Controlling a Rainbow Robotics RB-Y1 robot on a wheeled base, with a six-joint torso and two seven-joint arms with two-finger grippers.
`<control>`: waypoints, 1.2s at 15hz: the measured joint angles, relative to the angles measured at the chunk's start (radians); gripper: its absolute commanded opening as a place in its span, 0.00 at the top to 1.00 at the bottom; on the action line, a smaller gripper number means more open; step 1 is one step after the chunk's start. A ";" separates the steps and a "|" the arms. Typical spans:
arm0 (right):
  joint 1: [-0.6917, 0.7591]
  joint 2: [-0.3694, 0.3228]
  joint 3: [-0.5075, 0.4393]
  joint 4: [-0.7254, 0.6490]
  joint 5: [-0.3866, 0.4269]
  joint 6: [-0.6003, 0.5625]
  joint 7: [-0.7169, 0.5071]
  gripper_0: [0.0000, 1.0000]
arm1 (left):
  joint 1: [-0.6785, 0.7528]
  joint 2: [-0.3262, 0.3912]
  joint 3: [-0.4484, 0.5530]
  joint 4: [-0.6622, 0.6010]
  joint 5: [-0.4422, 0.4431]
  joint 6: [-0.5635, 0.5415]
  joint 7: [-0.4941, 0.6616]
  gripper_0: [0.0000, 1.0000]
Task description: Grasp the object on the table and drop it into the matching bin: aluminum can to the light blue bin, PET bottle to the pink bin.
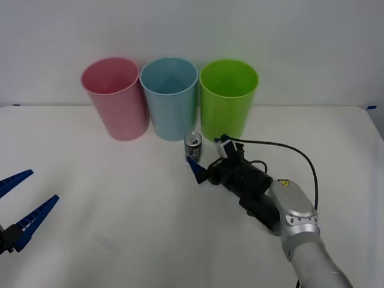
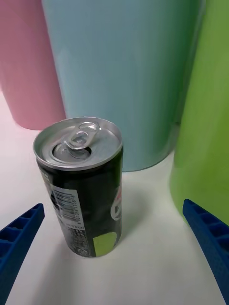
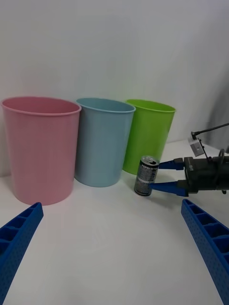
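Reaching toward the small dark grey-black aluminium can (image 1: 192, 148) with its shiny silver pull-tab top, the right claw (image 1: 204, 161) has its 2 blue ribbed fingers spread wide, 1 on each side of the can and not yet touching it; the can stands upright on the plain white tabletop (image 1: 120, 204), just in front of the tall round pale blue plastic bin (image 1: 169, 99), toward the gap between that bin and the lime green plastic bin (image 1: 228, 99); the pale pink plastic bin (image 1: 114, 99) stands on the blue bin's other side, close beside it. The left claw (image 1: 23, 205), also wide open, waits well away from the can near the tabletop's left edge. This looks like the approach before the grasp; next the right claw probably needs to ease slightly forward, close on the can's body, lift it above the blue bin's rim, and release.
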 measured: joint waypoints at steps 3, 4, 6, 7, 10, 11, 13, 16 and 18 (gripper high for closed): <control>0.001 0.000 0.029 0.000 -0.020 0.012 0.000 0.00 | 0.000 0.000 0.000 0.000 0.000 0.000 0.000 0.00; 0.000 0.000 0.035 0.001 -0.024 0.014 0.000 0.00 | 0.000 0.000 0.000 0.000 0.000 0.000 0.000 0.00; 0.000 0.000 0.040 0.000 -0.028 0.016 0.000 0.08 | 0.000 0.000 0.000 0.000 0.000 0.000 0.000 0.00; 0.000 0.000 0.042 0.000 -0.029 0.016 0.000 0.63 | 0.000 0.000 0.000 0.000 0.000 0.000 0.000 0.00; -0.001 0.000 0.045 0.001 -0.035 0.016 0.001 1.00 | 0.000 0.000 0.000 0.000 0.000 0.000 0.000 0.00; -0.002 0.000 0.046 0.000 -0.037 0.016 0.000 1.00 | 0.000 0.000 0.000 0.000 0.000 0.000 0.000 0.00; -0.002 0.000 0.046 0.000 -0.038 0.017 0.000 1.00 | 0.000 0.000 0.000 0.000 0.000 0.000 0.000 0.00; -0.002 0.000 0.048 0.000 -0.040 0.017 0.001 1.00 | 0.000 0.000 0.000 0.000 0.000 0.000 0.000 0.00; -0.002 0.000 0.048 0.000 -0.040 0.017 0.000 1.00 | 0.000 0.000 0.000 0.000 0.000 0.000 0.000 0.00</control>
